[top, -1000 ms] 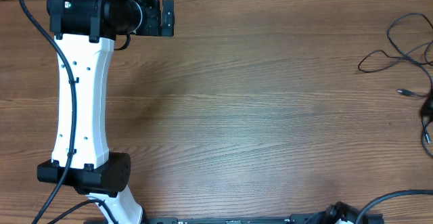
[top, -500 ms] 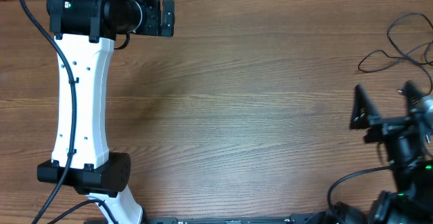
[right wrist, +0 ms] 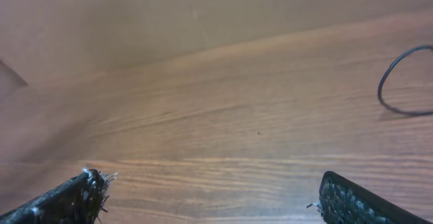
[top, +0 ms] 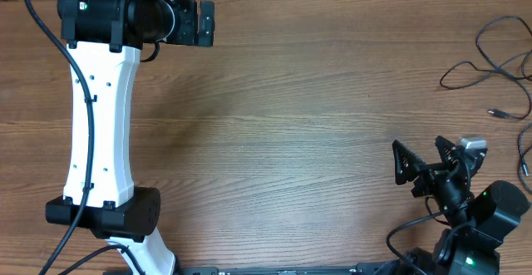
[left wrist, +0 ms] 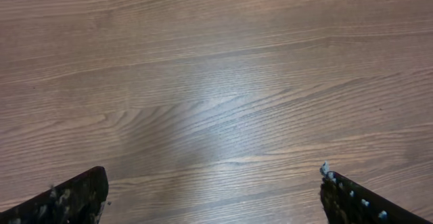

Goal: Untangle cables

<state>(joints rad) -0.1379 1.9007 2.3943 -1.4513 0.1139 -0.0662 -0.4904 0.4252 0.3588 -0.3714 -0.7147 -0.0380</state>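
Observation:
The cables [top: 475, 62] are thin black wires lying in loose loops at the table's far right edge, with a small plug end [top: 496, 112] pointing left. My right gripper [top: 416, 148] is open and empty near the front right, well short of the cables and to their left. In the right wrist view its jaws [right wrist: 208, 180] stand wide over bare wood, and a loop of cable [right wrist: 380, 92] shows at the right edge. My left gripper [top: 205, 22] is far off at the back left, and in its wrist view it is open [left wrist: 211, 183] over bare wood.
The left arm's white link [top: 100, 117] runs from the front left to the back left, and its base [top: 108, 213] sits near the front edge. A thicker black arm cable [top: 416, 229] curves at the front right. The wooden table [top: 291, 125] fills the middle.
The right arm has come into view from the right edge and swung left and toward the front, away from the cables. The left arm has not moved.

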